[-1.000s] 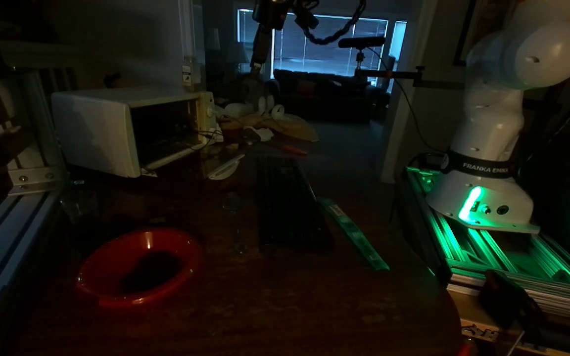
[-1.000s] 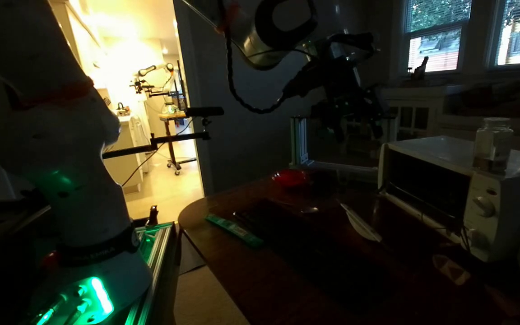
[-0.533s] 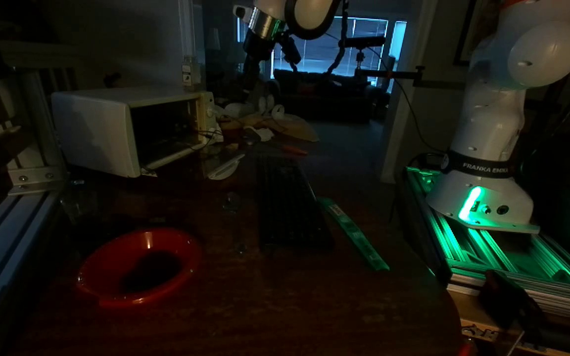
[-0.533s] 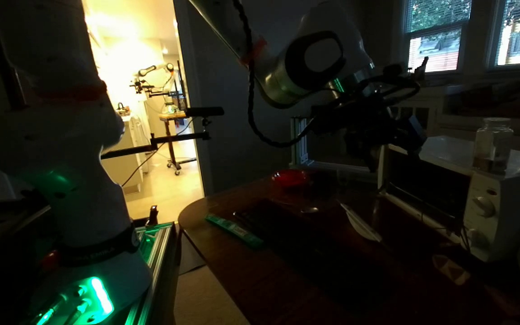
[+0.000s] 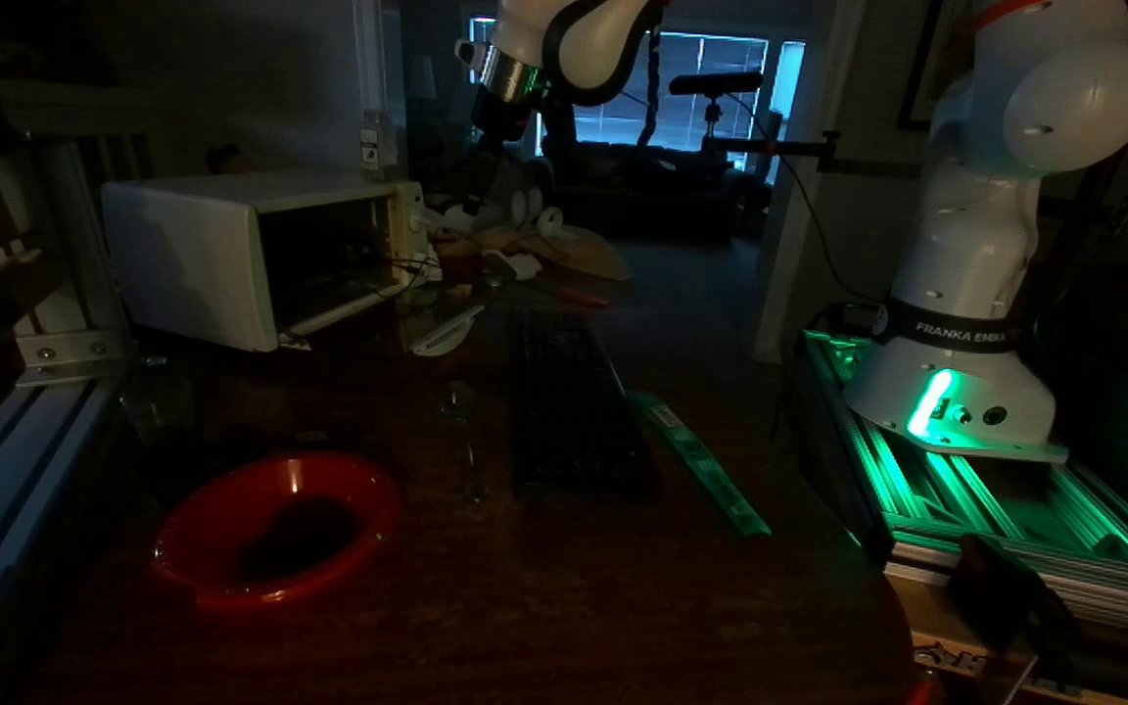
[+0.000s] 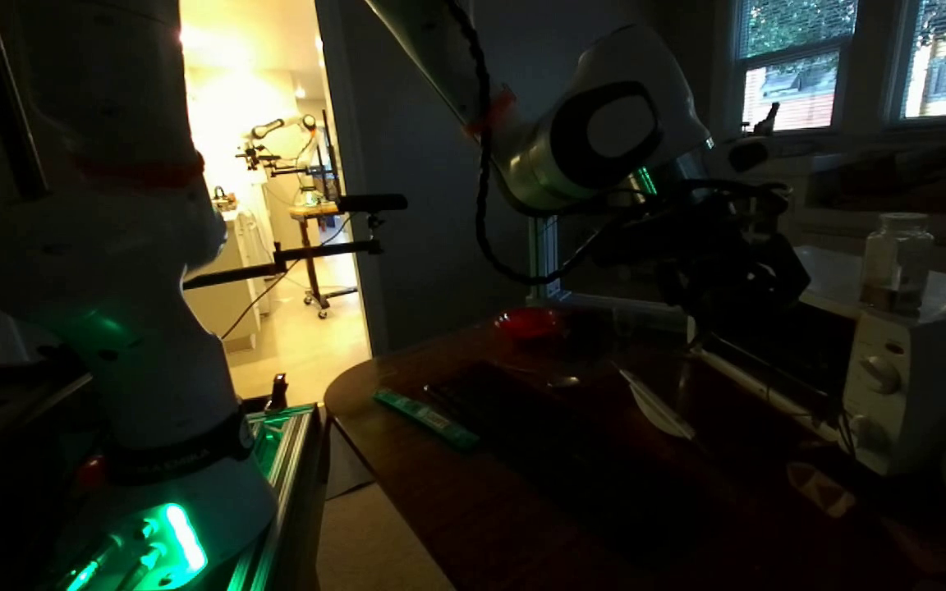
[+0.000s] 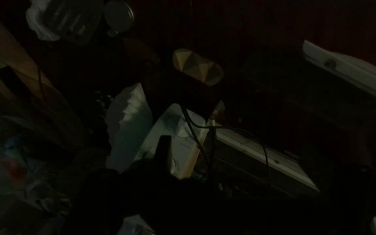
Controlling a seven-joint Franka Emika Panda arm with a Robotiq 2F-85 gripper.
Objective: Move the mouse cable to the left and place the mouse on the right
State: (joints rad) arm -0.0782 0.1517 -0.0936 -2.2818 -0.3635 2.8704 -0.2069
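A thin black cable (image 7: pixel 195 138), which looks like the mouse cable, hangs in loops across the front opening of the white toaster oven (image 5: pixel 182 259). No mouse can be made out; it is hidden or out of view. My gripper (image 7: pixel 259 153) is open and very dark in the wrist view, its left finger (image 7: pixel 164 147) showing over the oven's control panel (image 7: pixel 183 147). No held thing shows between the fingers. In an exterior view the gripper (image 6: pixel 740 304) hangs in front of the oven, above the table.
On the table lie a black keyboard (image 5: pixel 574 411), a green packet (image 5: pixel 706 465), a spoon (image 5: pixel 474 480) and a white dish-like piece (image 5: pixel 446 333). A red bowl (image 5: pixel 270 592) stands near the front. A glass jar (image 6: pixel 897 263) stands on the oven.
The arm has come down and reached toward the oven, carrying the gripper lower and closer to its front. The table objects have stayed where they were.
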